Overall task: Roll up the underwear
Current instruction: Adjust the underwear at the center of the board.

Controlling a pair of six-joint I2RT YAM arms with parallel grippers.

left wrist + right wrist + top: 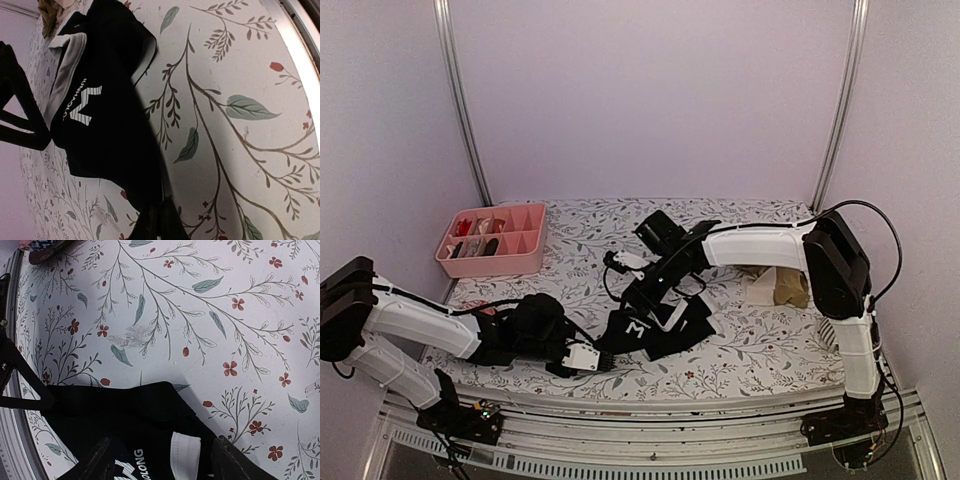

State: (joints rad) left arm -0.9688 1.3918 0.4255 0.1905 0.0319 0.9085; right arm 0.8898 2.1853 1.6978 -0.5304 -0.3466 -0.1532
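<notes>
The black underwear [655, 335] lies crumpled at the front middle of the floral table, its white-lettered waistband facing up. My left gripper [590, 358] is low at its left corner. In the left wrist view the fingers [159, 220] are closed together, with the black cloth [105, 125] running into them. My right gripper [655, 300] hovers over the garment's far side. In the right wrist view its gripper [162, 460] is wide open and straddles the black cloth [140, 415] and its white trim [185, 452]. The tan-beige underwear [782, 287] lies bunched at the right.
A pink divided organizer [490, 240] holding small items stands at the back left. The floral table cover [740, 350] ends at a metal rail along the near edge [650, 410]. Walls and two upright posts close in the back and sides.
</notes>
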